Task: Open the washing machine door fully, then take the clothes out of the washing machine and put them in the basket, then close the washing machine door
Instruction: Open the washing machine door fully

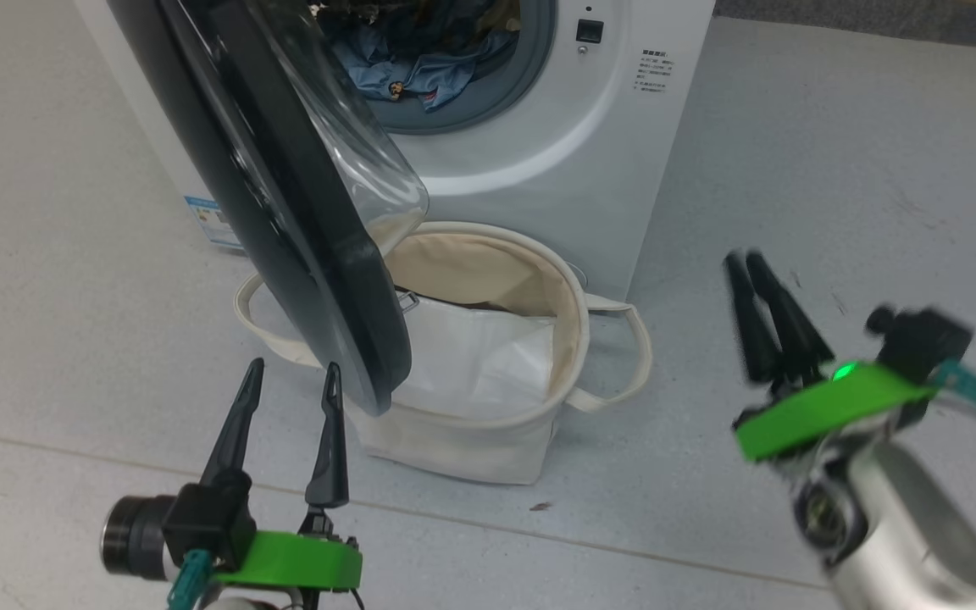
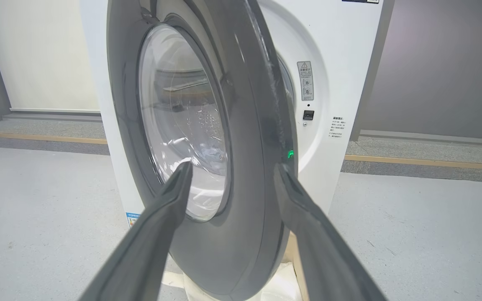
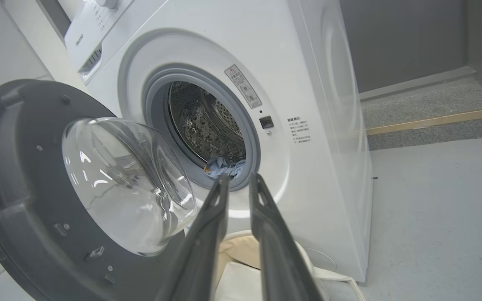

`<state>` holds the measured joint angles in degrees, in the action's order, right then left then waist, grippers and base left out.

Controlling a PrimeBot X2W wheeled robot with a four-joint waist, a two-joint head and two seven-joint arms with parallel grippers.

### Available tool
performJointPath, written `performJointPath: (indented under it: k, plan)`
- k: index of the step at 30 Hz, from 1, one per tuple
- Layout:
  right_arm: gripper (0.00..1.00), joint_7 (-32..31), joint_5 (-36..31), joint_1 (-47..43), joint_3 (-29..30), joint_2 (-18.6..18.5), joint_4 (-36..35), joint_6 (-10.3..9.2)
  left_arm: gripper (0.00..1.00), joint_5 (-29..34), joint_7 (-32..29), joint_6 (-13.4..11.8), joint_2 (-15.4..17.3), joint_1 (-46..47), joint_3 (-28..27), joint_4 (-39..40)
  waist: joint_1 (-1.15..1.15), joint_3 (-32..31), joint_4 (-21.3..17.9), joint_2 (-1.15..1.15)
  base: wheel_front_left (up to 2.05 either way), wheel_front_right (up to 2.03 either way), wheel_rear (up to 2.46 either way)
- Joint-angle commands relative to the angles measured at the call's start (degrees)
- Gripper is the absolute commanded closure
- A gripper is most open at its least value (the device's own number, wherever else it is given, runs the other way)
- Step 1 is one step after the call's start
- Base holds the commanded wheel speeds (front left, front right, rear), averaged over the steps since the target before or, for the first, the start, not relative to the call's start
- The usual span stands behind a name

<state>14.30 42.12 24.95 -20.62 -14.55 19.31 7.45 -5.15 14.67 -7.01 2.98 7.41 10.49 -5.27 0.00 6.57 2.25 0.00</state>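
head view: the washing machine (image 1: pixel 539 169) stands on the grey floor (image 1: pixel 835 169) with the washing machine door (image 1: pixel 285 212) swung out, its black rim leaning over the basket (image 1: pixel 454 449). the basket sits just in front of the machine and holds a plain white sheet (image 1: pixel 479 356). the clothes (image 1: pixel 420 68), blue fabric, lie in the drum mouth. the left hand (image 1: pixel 295 368) is at lower left, fingers spread wide and grasping nothing, one tip just beside the door's lower edge. the right hand (image 1: pixel 749 258) is at the right, blurred, well apart from the basket, with its fingers close together.

left wrist view: the left hand (image 2: pixel 233 167) points at the washing machine door (image 2: pixel 257 125) edge-on, one finger before the glass window and the other at the outer rim. whether either finger touches the door i cannot tell. a bluish patch behind the glass may be the clothes (image 2: pixel 209 152).

right wrist view: the right hand (image 3: pixel 239 177) has only a narrow slit between its fingers and nothing in it. beyond the tips, the clothes (image 3: pixel 224 165) lie at the bottom of the grey gasket in the washing machine (image 3: pixel 308 62). the washing machine door (image 3: pixel 15 167) shows its inner face and clear bowl at the left. the basket (image 3: pixel 237 246) is below the drum.
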Motion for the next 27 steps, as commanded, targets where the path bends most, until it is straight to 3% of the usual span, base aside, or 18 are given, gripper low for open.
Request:
performJointPath:
  k: [1,9,23,27]
  plan:
    - [0.00,0.68,-2.54,-1.18,0.06,1.74,-2.28,0.03,0.00,0.48,0.33,0.16,0.55,0.92,-1.99,2.24,0.01,0.11,-0.01,0.00,0.00,0.00,0.00]
    - [0.00,0.69,-18.72,-9.64,9.41,9.17,-5.75,0.03,0.00,0.89,0.33,0.62,0.36,1.24,-2.26,2.01,0.01,1.37,0.03,0.00,0.00,0.00,0.00]
    - [0.00,0.70,-24.08,-12.20,12.06,11.55,-8.28,0.03,0.00,1.27,0.33,0.81,0.13,1.68,-2.61,1.68,0.00,1.87,0.15,0.00,0.00,0.00,0.00]
    - [0.00,0.70,-28.22,-12.91,12.65,11.62,-9.17,0.03,0.00,1.58,0.33,0.81,0.09,1.71,-2.47,1.38,0.00,1.83,0.19,0.00,0.00,0.00,0.00]
